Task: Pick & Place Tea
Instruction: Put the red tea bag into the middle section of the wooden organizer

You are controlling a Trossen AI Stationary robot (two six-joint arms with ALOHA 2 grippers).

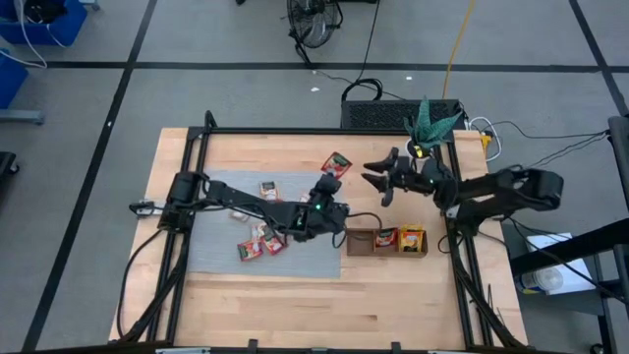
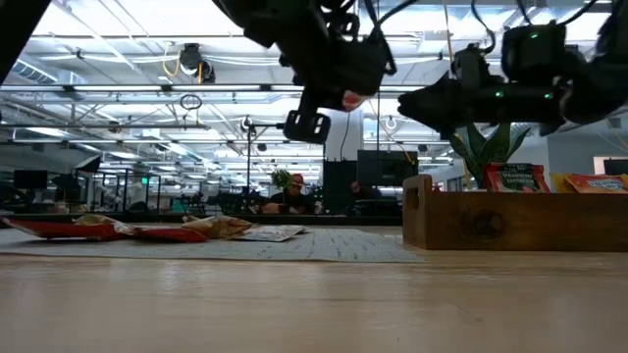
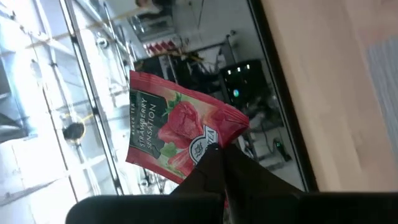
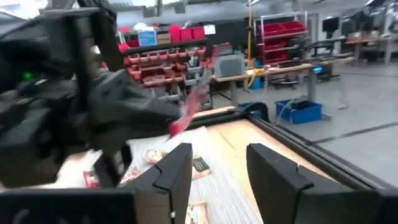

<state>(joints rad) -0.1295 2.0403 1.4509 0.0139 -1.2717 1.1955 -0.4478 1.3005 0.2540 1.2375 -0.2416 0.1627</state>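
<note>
Wooden table: light butcher-block top, filling the centre of the high view, framed by black rails.

Grey mat: rectangular, lying left of centre on the table.

Left arm: reaches from the left edge across the mat toward mid-frame. Left gripper: raised above the table just right of the mat's upper right corner, fingers clamped on one red tea sachet. The left wrist view shows that sachet pinched at one corner; it bears a strawberry picture and the words "Strawberry Sensation".

Right arm: enters from the right edge, upper half of the high view. Right gripper: above the table, right of the held sachet and apart from it, fingers spread with nothing between them.

Wooden tray: small, three compartments, just right of the mat's lower right corner; sachets stand in the middle and right compartments, red and yellow-orange.

Loose tea sachets: several scattered on the mat, mid-frame, mostly red and white.
</note>
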